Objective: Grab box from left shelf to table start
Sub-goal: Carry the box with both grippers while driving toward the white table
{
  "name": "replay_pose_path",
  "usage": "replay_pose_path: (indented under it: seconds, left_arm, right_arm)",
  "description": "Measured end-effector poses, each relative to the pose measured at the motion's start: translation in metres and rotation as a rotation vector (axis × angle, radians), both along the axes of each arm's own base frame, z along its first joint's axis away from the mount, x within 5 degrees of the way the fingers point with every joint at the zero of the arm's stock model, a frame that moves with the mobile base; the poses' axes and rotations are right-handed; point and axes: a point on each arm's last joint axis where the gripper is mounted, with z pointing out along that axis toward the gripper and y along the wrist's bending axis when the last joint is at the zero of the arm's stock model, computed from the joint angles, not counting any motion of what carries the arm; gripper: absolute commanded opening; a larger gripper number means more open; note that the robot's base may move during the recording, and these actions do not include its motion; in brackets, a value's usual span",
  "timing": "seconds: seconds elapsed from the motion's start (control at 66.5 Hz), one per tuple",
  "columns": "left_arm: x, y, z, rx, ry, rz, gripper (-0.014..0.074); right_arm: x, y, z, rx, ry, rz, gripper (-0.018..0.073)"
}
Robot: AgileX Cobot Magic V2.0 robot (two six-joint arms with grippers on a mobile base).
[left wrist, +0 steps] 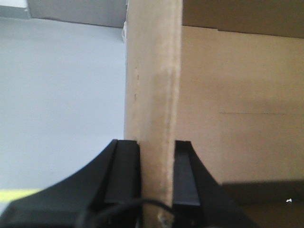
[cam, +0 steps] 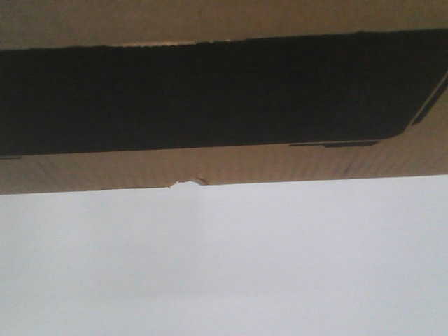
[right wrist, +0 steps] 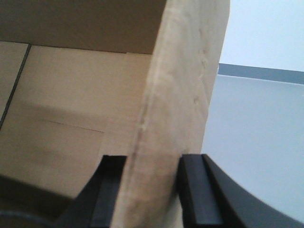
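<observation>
**Holding the box by two thin walls over the floor**

Both grippers are clenched on cardboard. The left gripper [left wrist: 156, 173] pinches one side wall of the box [cam: 280, 164], one finger outside and one inside. The right gripper [right wrist: 153, 190] pinches the opposite wall the same way. The box fills the top half of the front view, with a plain white wall below it. Whether its bottom is touching anything or hanging free cannot be told from these views.

**Risks**
- Each grip is on a single sheet of corrugated board. The wall in the right wrist view already leans and looks creased, so it could buckle or slide out from between the pads if the load shifts.
- If one arm moves lower or faster than the other, the box would twist and a wall might tear.
- The box hides most of the front view, so its footing on the table will be hard to judge. A tilted set-down would land on one corner.

**Orientation**
The long axis runs left to right across the front view. The black panel [cam: 210, 94] faces the camera and the notch [cam: 186, 182] sits on the lower edge. That edge rises slightly toward the right, so the box looks a little tilted. The open top faces the wrists.
</observation>
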Motion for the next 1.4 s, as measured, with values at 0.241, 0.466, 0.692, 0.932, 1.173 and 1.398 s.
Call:
replay_pose_path:
  seconds: [0.241,0.466,0.692,0.932,1.173,1.398]
  left_arm:
    - [0.0005,0.0001,-0.0001,-0.011,0.006,0.006,-0.0099]
    - [0.0004,0.0001,-0.0001,-0.005,0.004,0.004,-0.0099]
    - [0.0004,0.0001,-0.0001,-0.005,0.004,0.004,-0.0099]
    - [0.0017,-0.0001,-0.0002,-0.002,0.008,0.004,-0.0099]
    - [0.0030,-0.0003,-0.0003,-0.001,0.012,0.004,-0.0099]
    - [0.0041,-0.0005,-0.0003,0.000,0.016,0.004,-0.0099]
  right_arm:
    - [0.0000,0.0000,0.0000,0.000,0.000,0.000,0.0058]
    - [0.0005,0.0002,-0.0001,-0.001,0.002,0.000,0.0058]
    - [0.0005,0.0002,-0.0001,-0.001,0.002,0.000,0.0058]
    - [0.0011,0.0003,-0.0003,-0.001,0.005,0.000,0.0058]
    - [0.0016,0.0005,-0.0003,-0.001,0.004,0.000,0.0058]
    - [0.0016,0.0005,-0.0005,-0.002,0.007,0.000,0.0058]
